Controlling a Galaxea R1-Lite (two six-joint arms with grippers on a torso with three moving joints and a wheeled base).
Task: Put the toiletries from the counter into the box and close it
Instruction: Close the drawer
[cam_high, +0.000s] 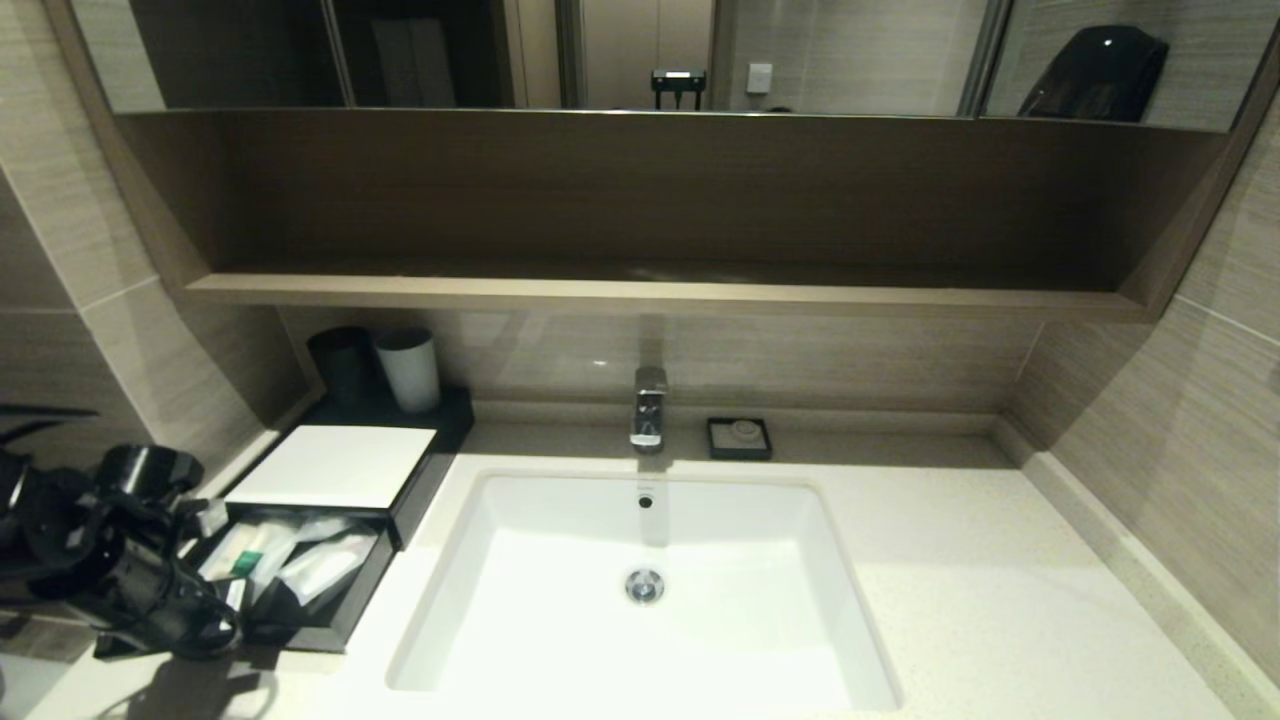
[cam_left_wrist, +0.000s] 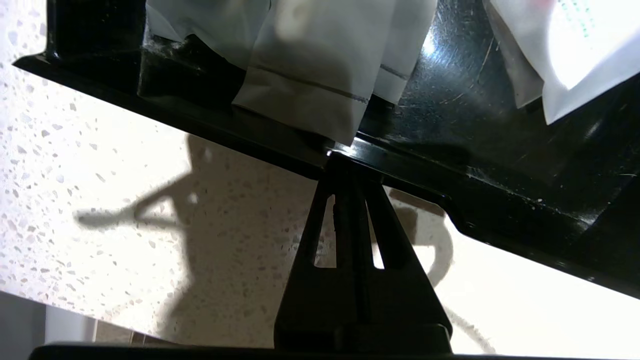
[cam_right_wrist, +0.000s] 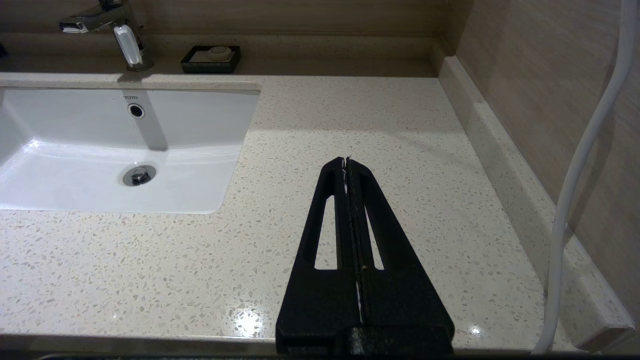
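Drawer: You have the box's shallow black pull-out drawer (cam_high: 300, 590) standing open toward you at the left end of the counter (cam_high: 1000, 600), beside the sink basin (cam_high: 640, 600).
Toiletries: The wrapped packets (cam_high: 300, 560) already lie inside the drawer, one with a green label; I see none loose on the stone.
Box: The black box with its flat white top panel (cam_high: 335, 465) sits behind the drawer, with a black cup (cam_high: 343, 365) and a white cup (cam_high: 408, 370) at its back.
Step in hand: By my reading you are closing the drawer, and the packing looks done.
Left gripper: The left gripper (cam_left_wrist: 342, 160) has its fingers pressed together with nothing held, the tip set against the drawer's front wall (cam_left_wrist: 300, 150) from the counter side.
Arm pose: In the head view your left arm comes in low from the left edge, the wrist near the drawer's front left corner and the fingers pointing nearly straight down.
How to do it well: Push straight along the drawer's slide line. Your contact looks off-centre, so watch for the drawer skewing or the whole box sliding back toward the cups. One packet end (cam_left_wrist: 300, 95) lies close to the front wall; check nothing rides over the rim and jams under the white panel.
Right gripper: The right gripper (cam_right_wrist: 346, 162) is closed and empty, parked over bare counter right of the basin, well apart from the soap dish (cam_right_wrist: 211, 57) and tap (cam_right_wrist: 125, 40).
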